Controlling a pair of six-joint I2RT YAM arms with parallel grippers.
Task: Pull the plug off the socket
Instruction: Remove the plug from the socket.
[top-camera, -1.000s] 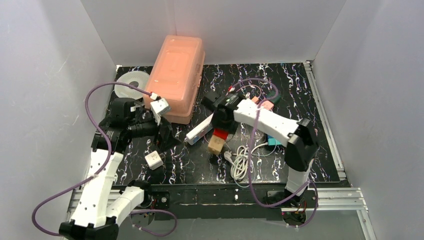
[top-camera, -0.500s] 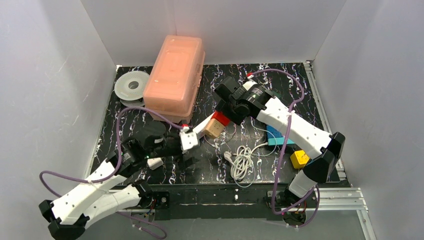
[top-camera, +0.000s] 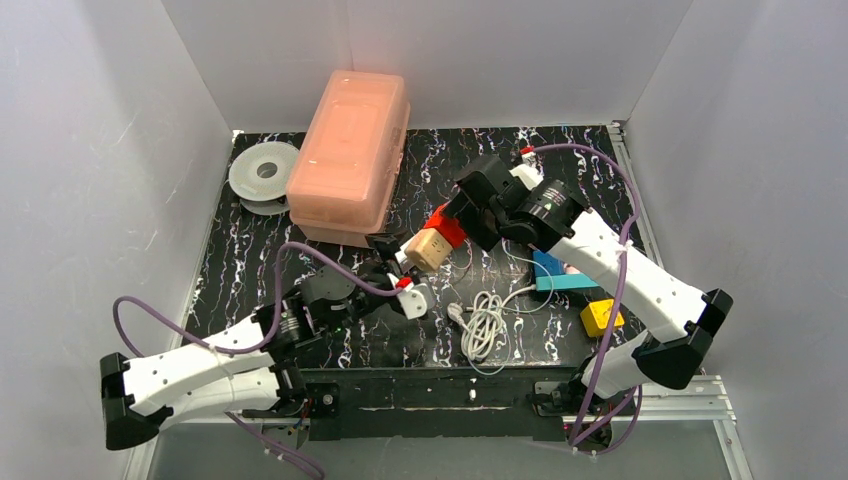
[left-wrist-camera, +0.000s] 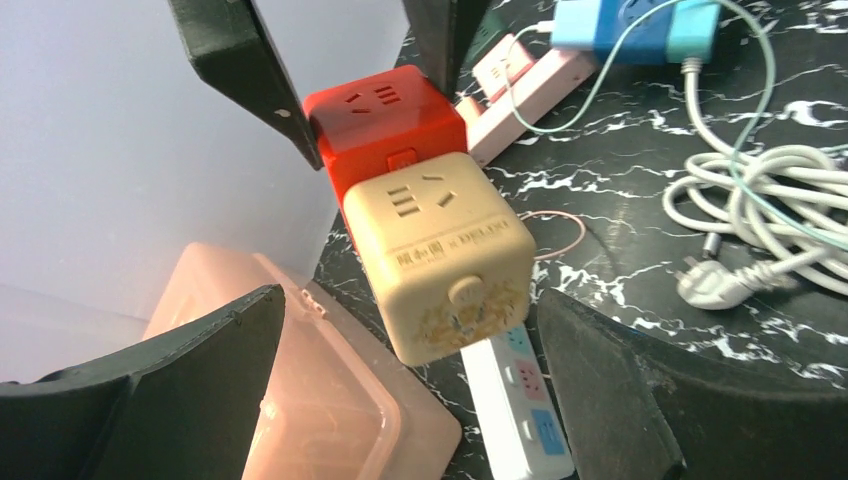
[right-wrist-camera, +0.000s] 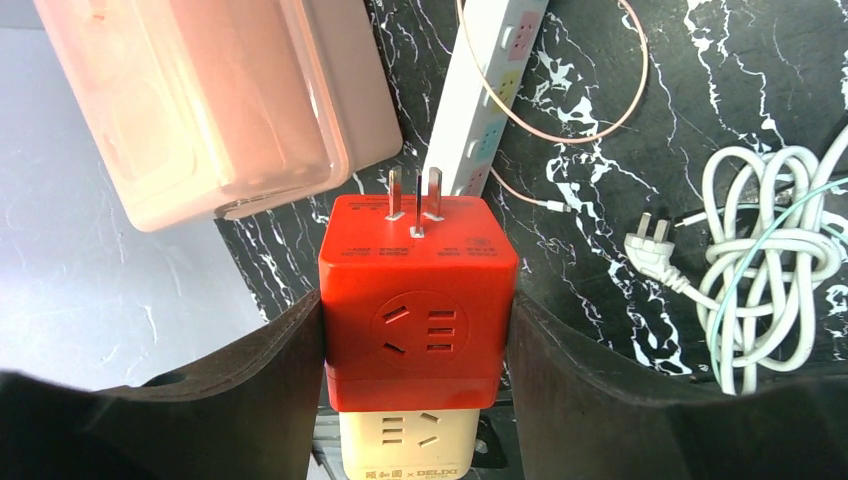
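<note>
Your left gripper (left-wrist-camera: 408, 300) has swung in from 9 o'clock, spread around the beige plug (top-camera: 430, 250); right gripper (right-wrist-camera: 415, 335) clamps the red socket (right-wrist-camera: 418, 250). Close, pull.

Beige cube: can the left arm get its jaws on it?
Probably yes: the left gripper is open with the beige cube between its jaws, nothing intervening; the right gripper clamps only the red cube.

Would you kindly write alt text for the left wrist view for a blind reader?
A beige cube socket, joined to a red cube held by the right gripper, hangs inside the open left gripper; a white cable lies beyond.
</note>
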